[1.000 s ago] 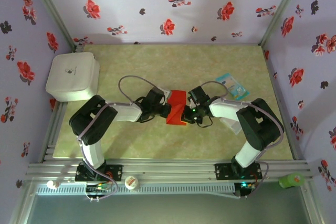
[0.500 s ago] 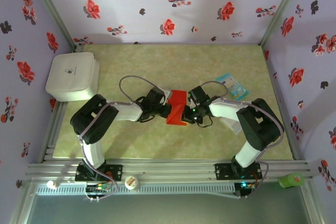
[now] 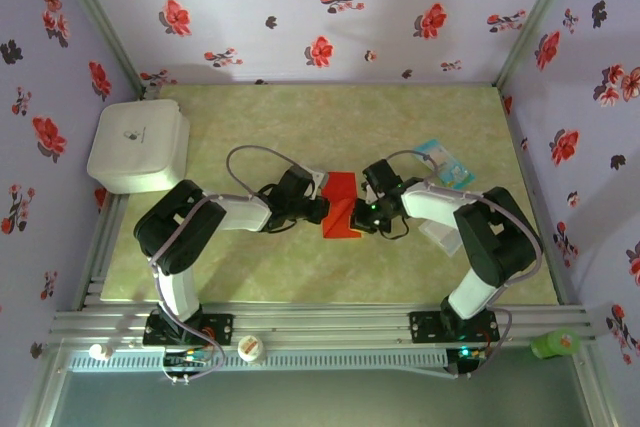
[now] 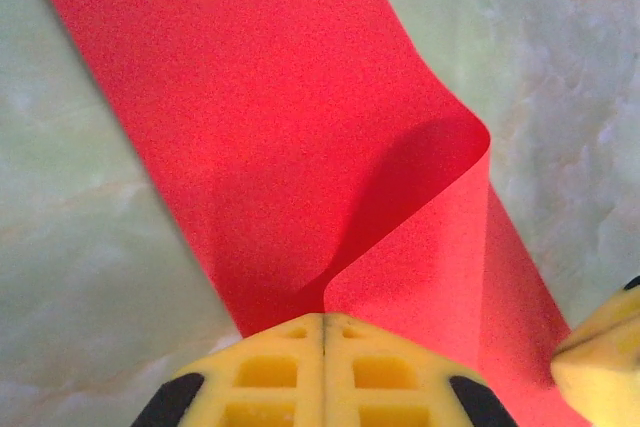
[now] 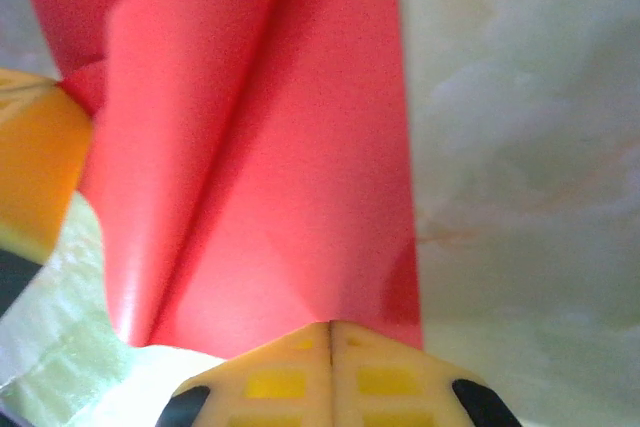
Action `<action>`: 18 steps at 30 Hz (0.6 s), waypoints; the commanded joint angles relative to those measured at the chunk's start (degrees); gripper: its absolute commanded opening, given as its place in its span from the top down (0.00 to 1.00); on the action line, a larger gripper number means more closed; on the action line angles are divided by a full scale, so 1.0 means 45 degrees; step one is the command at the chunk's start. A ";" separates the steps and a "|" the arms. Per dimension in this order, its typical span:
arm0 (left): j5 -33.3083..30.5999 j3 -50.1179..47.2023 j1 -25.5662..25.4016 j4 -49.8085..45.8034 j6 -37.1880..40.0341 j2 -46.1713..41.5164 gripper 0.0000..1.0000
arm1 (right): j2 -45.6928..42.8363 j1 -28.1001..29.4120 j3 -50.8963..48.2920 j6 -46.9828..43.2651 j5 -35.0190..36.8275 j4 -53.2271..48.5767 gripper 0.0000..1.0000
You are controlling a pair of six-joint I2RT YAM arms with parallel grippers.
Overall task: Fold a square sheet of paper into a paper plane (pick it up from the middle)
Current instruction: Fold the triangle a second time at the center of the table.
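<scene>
From above, the left gripper [image 3: 318, 209] and right gripper [image 3: 362, 213] meet mid-table with the square sheet of paper [image 3: 341, 205] between them, partly folded and well apart from the blue packet [image 3: 442, 164]. At the left wrist, yellow pads [image 4: 270, 372] press together on the sheet's near edge, a loose curl rising beside them. At the right wrist, the pads [image 5: 270, 382] likewise pinch the paper. If the arms pull apart I'd expect a tear. If one slips, the crease goes crooked.

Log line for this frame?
left gripper: shut on red paper | right gripper: shut on same sheet | fold: one flap curled over, plane unfinished
</scene>
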 commanded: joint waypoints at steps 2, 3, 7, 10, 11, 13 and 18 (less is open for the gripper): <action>0.0230 -0.0151 0.0106 0.0437 -0.0321 -0.0192 0.98 | -0.0415 0.0157 -0.0125 0.0689 -0.0691 0.1075 0.93; 0.0251 -0.0164 0.0119 0.0418 -0.0322 -0.0211 0.98 | -0.0342 0.0162 -0.0152 0.0755 -0.0749 0.1183 0.93; 0.0254 -0.0167 0.0106 0.0384 -0.0287 -0.0216 0.98 | 0.0135 0.0162 -0.0220 0.0785 -0.0389 0.0924 0.94; 0.0254 -0.0050 0.0103 0.0202 -0.0137 -0.0174 0.98 | 0.0320 0.0162 -0.0269 0.0564 0.0010 0.0518 0.95; 0.0254 -0.0011 0.0120 0.0141 -0.0076 -0.0138 0.98 | 0.0342 0.0162 -0.0302 0.0485 0.0088 0.0440 0.96; 0.0254 0.0101 0.0104 0.0047 0.0008 -0.0089 0.98 | 0.0358 0.0162 -0.0289 0.0331 0.0208 0.0200 0.97; 0.0252 0.0207 0.0106 -0.0068 0.0126 0.0019 0.98 | 0.0434 0.0162 -0.0298 0.0077 0.0410 -0.0112 0.98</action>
